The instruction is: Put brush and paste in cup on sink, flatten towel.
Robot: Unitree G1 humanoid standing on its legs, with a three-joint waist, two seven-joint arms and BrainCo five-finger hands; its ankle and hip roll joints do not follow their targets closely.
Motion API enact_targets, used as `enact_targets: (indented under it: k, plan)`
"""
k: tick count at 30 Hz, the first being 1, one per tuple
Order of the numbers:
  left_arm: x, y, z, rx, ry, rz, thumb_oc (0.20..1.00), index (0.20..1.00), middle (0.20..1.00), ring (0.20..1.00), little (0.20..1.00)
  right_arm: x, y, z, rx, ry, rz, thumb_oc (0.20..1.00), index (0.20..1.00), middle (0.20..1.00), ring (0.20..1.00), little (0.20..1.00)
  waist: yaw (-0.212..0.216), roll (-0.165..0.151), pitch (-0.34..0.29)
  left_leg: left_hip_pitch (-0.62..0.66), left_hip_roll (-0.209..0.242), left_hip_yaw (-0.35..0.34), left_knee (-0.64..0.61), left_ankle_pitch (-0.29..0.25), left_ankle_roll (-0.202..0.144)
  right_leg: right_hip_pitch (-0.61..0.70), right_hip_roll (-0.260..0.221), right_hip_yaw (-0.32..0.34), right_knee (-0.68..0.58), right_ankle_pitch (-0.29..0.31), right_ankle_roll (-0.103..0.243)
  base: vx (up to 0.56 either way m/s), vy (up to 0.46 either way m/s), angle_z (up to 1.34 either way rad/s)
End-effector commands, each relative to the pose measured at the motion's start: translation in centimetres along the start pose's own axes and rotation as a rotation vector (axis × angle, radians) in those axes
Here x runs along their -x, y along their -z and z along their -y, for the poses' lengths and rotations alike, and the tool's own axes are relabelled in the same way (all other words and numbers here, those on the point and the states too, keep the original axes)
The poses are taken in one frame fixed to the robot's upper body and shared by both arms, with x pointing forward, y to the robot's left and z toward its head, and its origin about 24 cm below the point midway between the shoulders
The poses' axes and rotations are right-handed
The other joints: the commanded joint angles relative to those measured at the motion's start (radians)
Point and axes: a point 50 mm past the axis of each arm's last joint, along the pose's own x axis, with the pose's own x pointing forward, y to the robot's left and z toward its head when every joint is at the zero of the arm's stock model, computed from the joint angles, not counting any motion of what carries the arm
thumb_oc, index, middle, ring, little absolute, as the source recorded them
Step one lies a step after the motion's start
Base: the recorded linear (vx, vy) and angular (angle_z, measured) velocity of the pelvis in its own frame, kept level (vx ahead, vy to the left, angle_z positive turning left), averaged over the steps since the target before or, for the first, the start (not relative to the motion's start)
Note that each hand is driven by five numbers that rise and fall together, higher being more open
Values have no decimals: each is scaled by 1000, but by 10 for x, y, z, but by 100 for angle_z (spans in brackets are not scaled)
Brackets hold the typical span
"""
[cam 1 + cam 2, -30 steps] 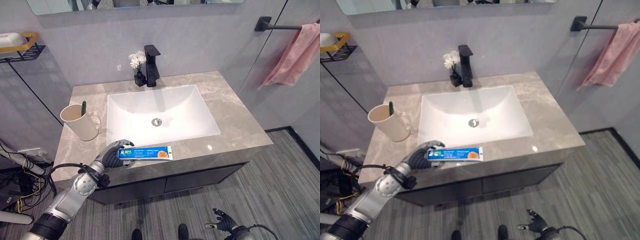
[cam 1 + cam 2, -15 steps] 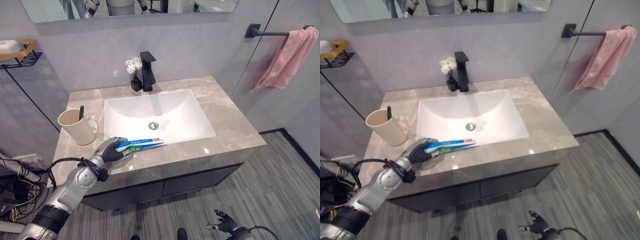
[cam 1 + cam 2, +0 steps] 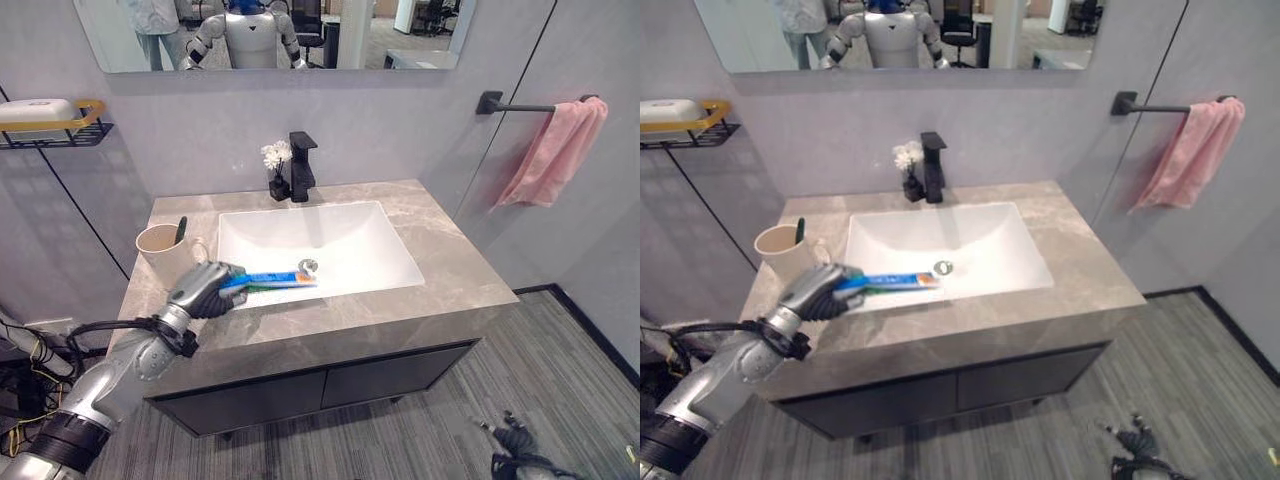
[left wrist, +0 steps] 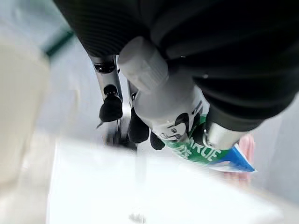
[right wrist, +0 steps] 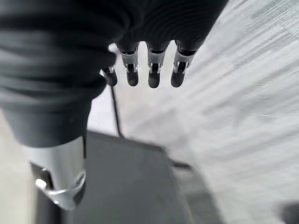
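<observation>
Now the left hand [image 3: 203, 290] fingers grip the blue-and-white toothpaste tube [image 3: 272, 280] level, pointing away from the cream ceramic cup [image 3: 160, 250] just beside; right hand [image 5: 149, 70] hangs relaxed.

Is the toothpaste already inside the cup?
No, the left hand holds the toothpaste in the air beside the cup.

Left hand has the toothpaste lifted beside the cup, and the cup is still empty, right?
Not empty: the left eye view shows a dark toothbrush already standing in the cup. The rest holds: the left hand grips the toothpaste beside it.
</observation>
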Motion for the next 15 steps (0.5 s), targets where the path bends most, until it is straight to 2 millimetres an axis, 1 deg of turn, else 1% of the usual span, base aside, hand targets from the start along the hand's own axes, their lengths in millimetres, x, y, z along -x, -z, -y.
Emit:
enact_targets:
  k: [1,2,3,4,5,6,7,9,10,11,12,13,14,15]
  plan:
    - [-26,-15,-71,-79,-402,107,200,200,200,200,200,-8,-80,16,-28,81,323,1000,1000,1000,1000,1000,-5,10,-29,10,36,2,10,-41,-22,22,-85,-14,12,14,85,-21,12,-7]
    - [-28,-17,-79,-88,-439,121,200,200,200,200,200,-5,-97,15,-7,54,393,1000,1000,1000,1000,1000,-6,9,-33,11,36,5,10,-41,-22,21,-86,-12,11,14,85,7,9,-11]
    - [-29,-22,-91,-100,-496,143,200,200,200,200,200,1,-119,13,57,14,489,1000,1000,1000,1000,1000,-9,9,-34,11,36,8,10,-41,-21,19,-86,-8,13,15,84,-41,8,-10]
    - [-29,-25,-100,-115,-527,163,200,200,200,200,200,8,-141,17,145,1,577,1000,1000,1000,1000,1000,-11,6,-33,14,35,11,10,-35,-20,18,-86,-5,18,18,83,-16,8,-6]
    - [-30,-32,-117,-150,-589,198,200,200,200,200,200,22,-180,21,241,17,743,1000,1000,1000,1000,1000,-15,6,-42,20,34,12,10,-43,-20,22,-87,-2,18,13,84,0,0,0]
    - [-30,-32,-117,-149,-590,198,200,200,200,200,200,23,-180,22,242,20,744,1000,1000,1000,1000,1000,-14,7,-40,21,34,13,10,-44,-19,22,-87,-2,18,13,85,0,0,0]
    - [-30,-38,-126,-167,-627,224,200,200,200,200,200,29,-195,21,255,18,806,1000,1000,1000,1000,1000,-15,8,-42,23,34,14,10,-45,-18,23,-87,-1,19,13,86,0,0,0]
    - [-32,-43,-143,-199,-708,241,200,200,200,200,200,49,-230,12,246,1,972,1000,1000,1000,1000,1000,-16,10,-48,28,32,15,10,-47,-16,26,-88,3,20,12,86,0,0,0]
    - [-35,-51,-155,-213,-765,275,200,200,200,200,200,65,-253,0,226,-47,1092,1000,1000,1000,1000,1000,-16,13,-56,31,32,16,10,-47,-15,28,-89,4,21,11,86,0,0,0]
    - [-36,-51,-156,-215,-768,276,200,200,200,200,200,66,-254,0,223,-45,1094,1000,1000,1000,1000,1000,-16,12,-52,31,32,16,10,-47,-15,28,-89,4,21,11,86,0,0,0]
    - [-38,-57,-161,-216,-795,300,200,200,200,200,200,75,-266,-8,194,-88,1158,1000,1000,1000,1000,1000,-14,13,-55,32,32,17,10,-46,-15,29,-89,4,20,11,86,-10,3,-5]
    - [-41,-62,-165,-200,-827,323,200,200,200,200,200,85,-278,-21,135,-167,1216,1000,1000,1000,1000,1000,-10,14,-62,33,32,18,10,-45,-15,30,-88,4,20,10,86,-19,3,-4]
    - [-45,-68,-171,-193,-853,347,200,200,200,200,200,94,-290,-35,55,-263,1257,1000,1000,1000,1000,1000,-9,12,-60,32,32,20,10,-45,-15,28,-88,6,21,10,85,-66,-6,-5]
    - [-51,-75,-174,-152,-875,380,200,200,200,200,200,104,-299,-59,-140,-475,1259,1000,1000,1000,1000,1000,-2,10,-59,28,33,19,10,-31,-15,22,-88,6,25,17,82,-74,-13,-3]
